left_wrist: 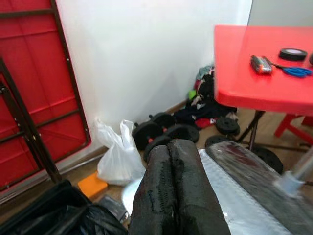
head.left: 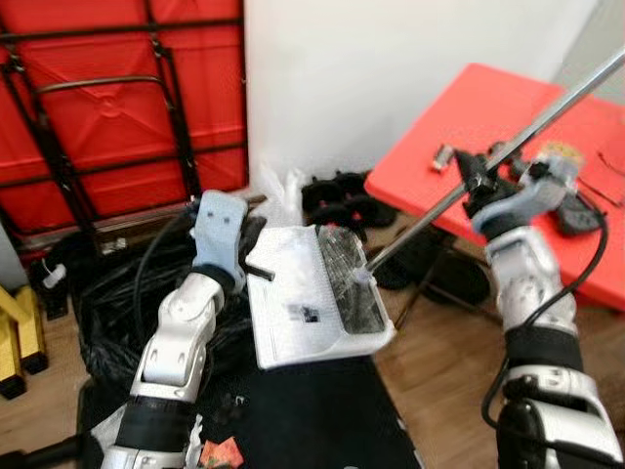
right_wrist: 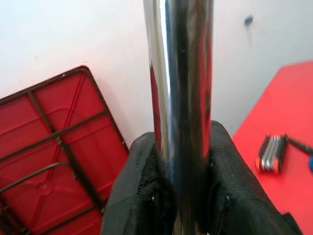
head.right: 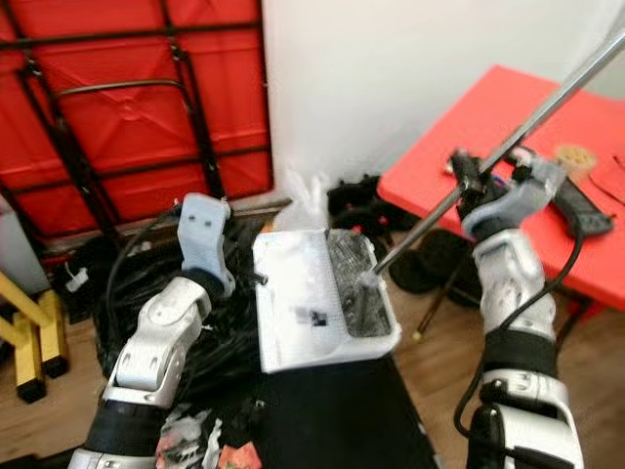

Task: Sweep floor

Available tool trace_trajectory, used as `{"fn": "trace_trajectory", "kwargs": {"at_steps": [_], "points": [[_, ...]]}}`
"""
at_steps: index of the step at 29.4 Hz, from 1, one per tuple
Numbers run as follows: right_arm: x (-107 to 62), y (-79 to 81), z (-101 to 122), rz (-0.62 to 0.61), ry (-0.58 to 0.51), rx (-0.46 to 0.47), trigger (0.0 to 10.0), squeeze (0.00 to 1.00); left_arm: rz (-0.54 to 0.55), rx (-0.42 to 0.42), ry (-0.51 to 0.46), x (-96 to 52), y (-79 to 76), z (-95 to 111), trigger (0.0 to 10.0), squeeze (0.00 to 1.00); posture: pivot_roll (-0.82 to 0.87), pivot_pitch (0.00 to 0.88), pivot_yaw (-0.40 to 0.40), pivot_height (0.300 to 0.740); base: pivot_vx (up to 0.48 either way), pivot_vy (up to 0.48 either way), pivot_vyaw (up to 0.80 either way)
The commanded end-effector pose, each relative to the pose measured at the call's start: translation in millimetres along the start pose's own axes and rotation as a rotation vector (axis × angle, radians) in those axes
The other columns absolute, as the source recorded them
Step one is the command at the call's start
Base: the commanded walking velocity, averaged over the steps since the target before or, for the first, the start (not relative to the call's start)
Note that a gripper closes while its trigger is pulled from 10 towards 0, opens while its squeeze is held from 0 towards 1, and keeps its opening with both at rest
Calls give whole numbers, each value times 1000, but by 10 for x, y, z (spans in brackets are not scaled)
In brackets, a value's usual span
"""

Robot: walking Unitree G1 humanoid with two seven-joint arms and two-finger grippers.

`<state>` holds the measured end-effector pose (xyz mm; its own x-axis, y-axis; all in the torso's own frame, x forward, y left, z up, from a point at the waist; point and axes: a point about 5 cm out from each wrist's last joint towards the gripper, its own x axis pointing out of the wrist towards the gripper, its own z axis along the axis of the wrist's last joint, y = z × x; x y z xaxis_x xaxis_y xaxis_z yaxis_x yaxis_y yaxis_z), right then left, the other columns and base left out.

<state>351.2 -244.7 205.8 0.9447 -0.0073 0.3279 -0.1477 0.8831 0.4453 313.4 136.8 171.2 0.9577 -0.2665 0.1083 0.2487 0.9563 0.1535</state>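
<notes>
Right gripper (head.left: pixel 476 183) clamps one broom pole (head.left: pixel 547 109) — its brush (head.left: pixel 354 277) rests in one white dustpan (head.left: pixel 293 303), beside the closed left gripper (head.left: pixel 256 272).

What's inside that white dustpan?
The white dustpan has a small dark printed label, and the broom head, dark bristles wrapped in clear plastic, rests in it on its metal pole. Anything beneath the bristles is covered.
</notes>
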Motion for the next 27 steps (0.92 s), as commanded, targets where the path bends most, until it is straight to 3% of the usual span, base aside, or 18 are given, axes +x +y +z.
{"fn": "trace_trajectory", "kwargs": {"at_steps": [1, 18, 27], "points": [[65, 125, 89, 48, -60, 41, 10000, 0, 13, 1, 7, -9, 16, -13, 10000, 0, -127, 77, -143, 740, 315, 0, 0], [68, 145, 104, 62, -67, 49, 10000, 0, 20, 2, 5, -11, 30, -6, 10000, 0, -128, 81, -141, 740, 315, 0, 0], [61, 146, 109, 68, -58, 33, 10000, 0, 18, -2, 6, -15, 19, -8, 10000, 0, -128, 80, -140, 740, 314, 0, 756]]}}
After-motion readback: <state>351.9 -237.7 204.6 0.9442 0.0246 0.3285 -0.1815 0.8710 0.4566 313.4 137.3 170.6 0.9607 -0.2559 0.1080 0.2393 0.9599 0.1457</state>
